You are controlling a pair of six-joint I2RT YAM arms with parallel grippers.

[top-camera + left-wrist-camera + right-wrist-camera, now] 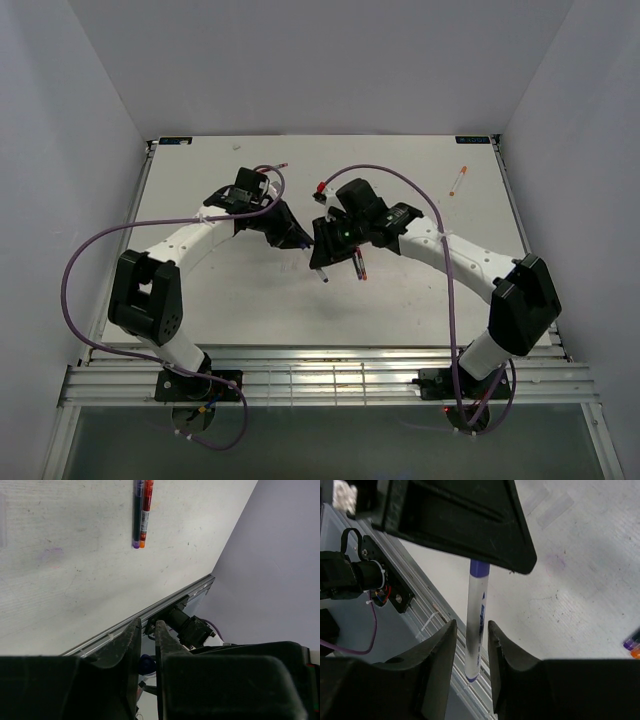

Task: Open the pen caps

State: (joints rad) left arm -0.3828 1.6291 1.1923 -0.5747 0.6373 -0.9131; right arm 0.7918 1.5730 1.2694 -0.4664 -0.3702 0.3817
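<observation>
My left gripper (303, 240) is shut on the blue cap (141, 662) of a clear blue pen, seen deep between its fingers (131, 640). The pen's barrel (476, 615) hangs down from it, above the table. My right gripper (470, 627) is open, with a jaw on either side of the barrel and a small gap on both sides. In the top view both grippers meet at the table's middle, with the right gripper (322, 262) just below the left. A small red plug sits on the end of the right arm's cable. An orange-capped pen (460, 180) lies at the far right.
Two pens, one dark purple and one red (357, 265), lie side by side just right of the grippers; they also show in the left wrist view (141, 515). The table's slatted metal front edge (445, 625) lies below the held pen. White walls enclose the table.
</observation>
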